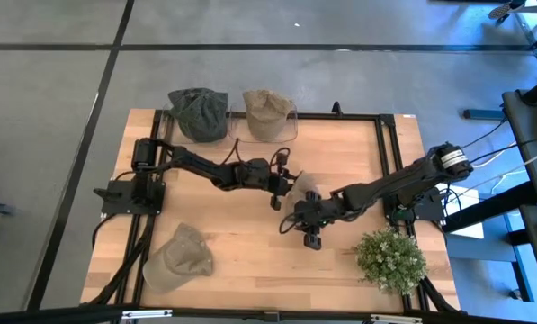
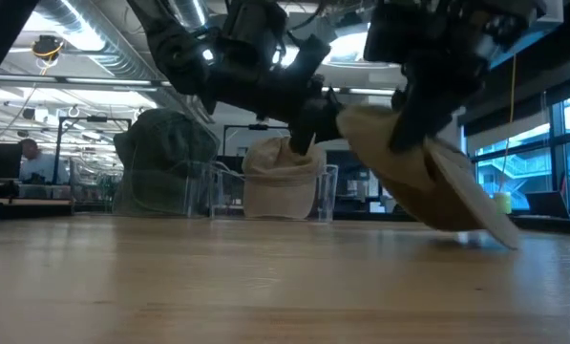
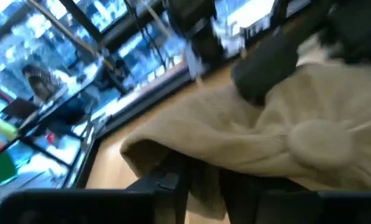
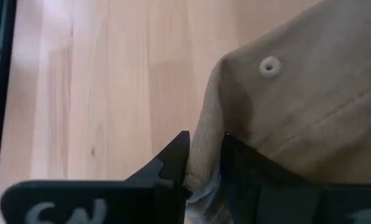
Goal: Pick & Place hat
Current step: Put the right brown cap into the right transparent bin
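Note:
A tan hat (image 1: 302,184) hangs between my two grippers over the middle of the table. In the low view its crown (image 2: 399,158) is up and its brim (image 2: 475,210) slants down toward the tabletop. My left gripper (image 1: 281,189) reaches in from the table's left and is shut on the hat. My right gripper (image 1: 302,214) comes from the right, slanting down, and is also shut on the hat. The left wrist view shows the crown's top button (image 3: 316,137). My left gripper pinches a fold of the crown's cloth (image 3: 201,165) between its two fingers, coming nearly level from the table's left. The crown bulges past the fingers. My right gripper pinches the crown's lower edge (image 4: 204,155) between its two fingers (image 4: 173,162), slanting down from the table's right. An eyelet (image 4: 270,66) shows just beyond them. The hat hangs tilted, brim lowest; I cannot tell whether the brim tip touches the table.
At the far edge stand clear bins holding a dark green hat (image 1: 199,112) and a tan hat (image 1: 266,112). Another tan hat (image 1: 180,256) lies near the front left. A green plant (image 1: 391,258) stands at the front right. Bare wood (image 1: 250,234) lies in front.

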